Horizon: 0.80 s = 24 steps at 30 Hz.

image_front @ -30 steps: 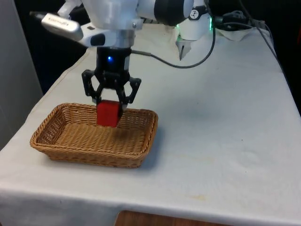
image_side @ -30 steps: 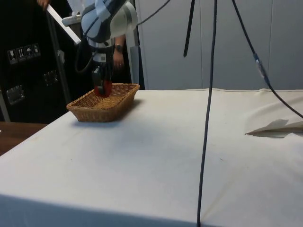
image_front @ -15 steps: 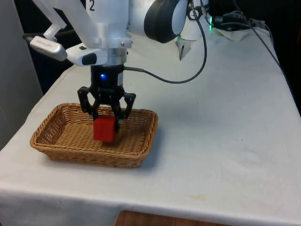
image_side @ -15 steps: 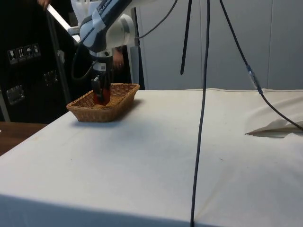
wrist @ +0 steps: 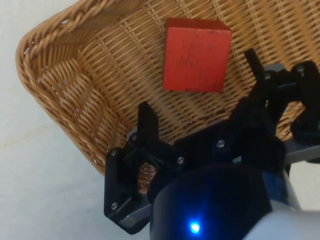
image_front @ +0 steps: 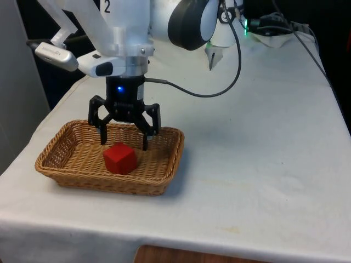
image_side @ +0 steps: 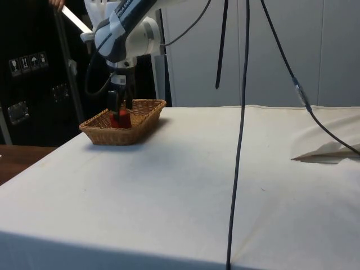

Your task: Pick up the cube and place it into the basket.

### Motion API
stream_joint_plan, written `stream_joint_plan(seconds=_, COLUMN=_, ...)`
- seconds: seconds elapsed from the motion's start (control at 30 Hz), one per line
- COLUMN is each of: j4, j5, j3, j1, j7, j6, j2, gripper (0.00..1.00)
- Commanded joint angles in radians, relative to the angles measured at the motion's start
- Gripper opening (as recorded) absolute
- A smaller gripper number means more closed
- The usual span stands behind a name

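Note:
The red cube (image_front: pixel 120 159) lies on the floor of the wicker basket (image_front: pixel 66 170), near its middle, tilted a little on the weave. Just above it hangs my gripper (image_front: pixel 124 143), open, its two black fingers spread to either side and touching nothing. In the side view the cube (image_side: pixel 121 120) shows as a red patch inside the basket (image_side: pixel 138 125), under the gripper (image_side: pixel 120 111). From the wrist, the cube (wrist: pixel 197 55) rests free on the basket's weave (wrist: pixel 75 85), apart from both fingers (wrist: pixel 148 122).
The basket stands near the table's corner at the front view's left. A black cable (image_front: pixel 214 90) trails over the cloth behind it. In the side view, cables (image_side: pixel 242 135) hang across the table's middle and a crumpled cloth fold (image_side: pixel 329 152) lies far right.
My gripper carried the cube down into the basket, then opened. The cube dropped out of the fingers and now lies loose on the basket floor.

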Motion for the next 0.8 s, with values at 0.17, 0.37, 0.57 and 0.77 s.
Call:
stream_joint_plan(seconds=0.17, j4=0.004, j5=0.000, j3=0.000, j1=0.000, j7=0.000, j6=0.004, j2=0.004, gripper=1.00)
stream_joint_plan(seconds=0.37, j4=-0.015, j5=0.001, j3=-0.012, j1=0.010, j7=0.010, j6=0.006, j2=-0.026, gripper=1.00)
stream_joint_plan(seconds=0.57, j4=-0.053, j5=0.001, j3=-0.020, j1=0.020, j7=0.010, j6=0.013, j2=-0.069, gripper=1.00)
stream_joint_plan(seconds=0.77, j4=-0.101, j5=0.001, j3=-0.027, j1=0.031, j7=0.006, j6=0.022, j2=-0.123, gripper=1.00)
